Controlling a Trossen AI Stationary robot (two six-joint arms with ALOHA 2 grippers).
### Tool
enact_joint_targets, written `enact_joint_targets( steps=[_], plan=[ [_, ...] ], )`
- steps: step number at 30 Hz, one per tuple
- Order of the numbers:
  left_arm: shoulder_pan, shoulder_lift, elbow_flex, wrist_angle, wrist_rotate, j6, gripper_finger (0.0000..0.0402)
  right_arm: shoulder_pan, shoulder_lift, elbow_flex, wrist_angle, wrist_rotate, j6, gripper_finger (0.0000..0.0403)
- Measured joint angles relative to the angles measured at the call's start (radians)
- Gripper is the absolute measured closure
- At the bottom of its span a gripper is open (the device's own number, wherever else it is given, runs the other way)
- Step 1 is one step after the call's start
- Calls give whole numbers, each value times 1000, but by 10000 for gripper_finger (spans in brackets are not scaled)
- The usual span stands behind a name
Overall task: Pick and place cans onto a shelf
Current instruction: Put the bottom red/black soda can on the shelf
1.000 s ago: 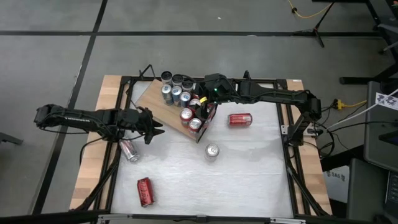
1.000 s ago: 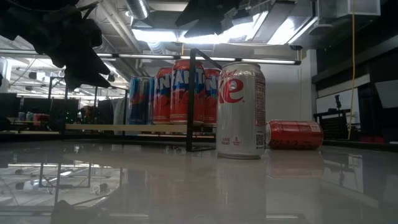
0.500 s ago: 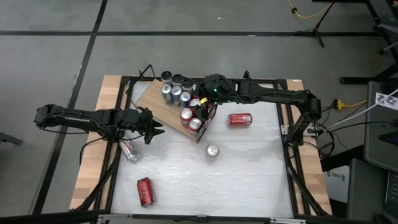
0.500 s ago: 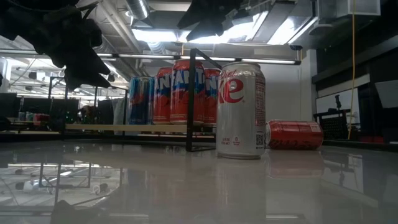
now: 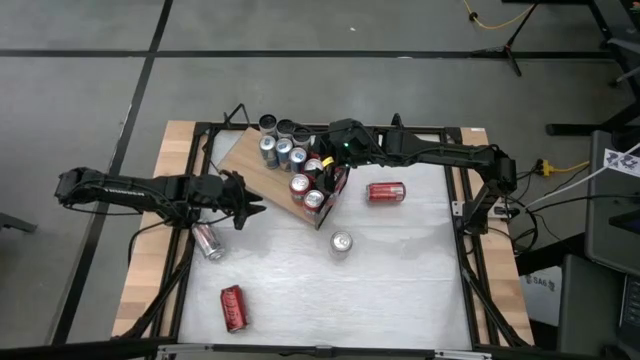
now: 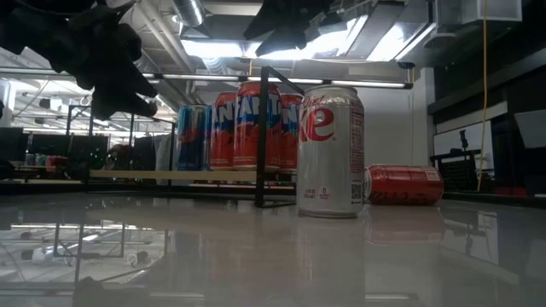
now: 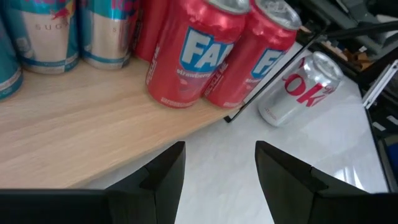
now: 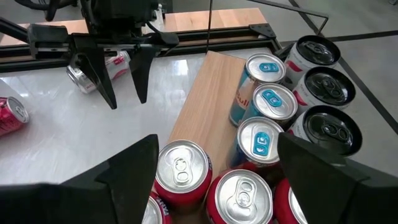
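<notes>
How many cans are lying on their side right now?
3. A red can lies right of the shelf, a silver-and-red can near the left end effector, and a second red can toward the front left. The right arm may hide others.

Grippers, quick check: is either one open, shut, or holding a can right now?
Left gripper: open, empty, at the shelf's edge.
Right gripper: open, empty, above the cans on the shelf.
</notes>
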Motion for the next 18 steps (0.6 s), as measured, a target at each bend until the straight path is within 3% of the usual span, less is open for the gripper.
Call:
enact_joint_targets(
  steps=[7,15,18],
  plan=[
    [0,0,0,6,13,2,199,0,0,0,0,0,0,84],
    [1,0,0,4,-39,9,107,0,0,0,1,0,0,84],
    [1,0,0,-18,8,6,75,0,0,0,0,0,0,84]
  ],
)
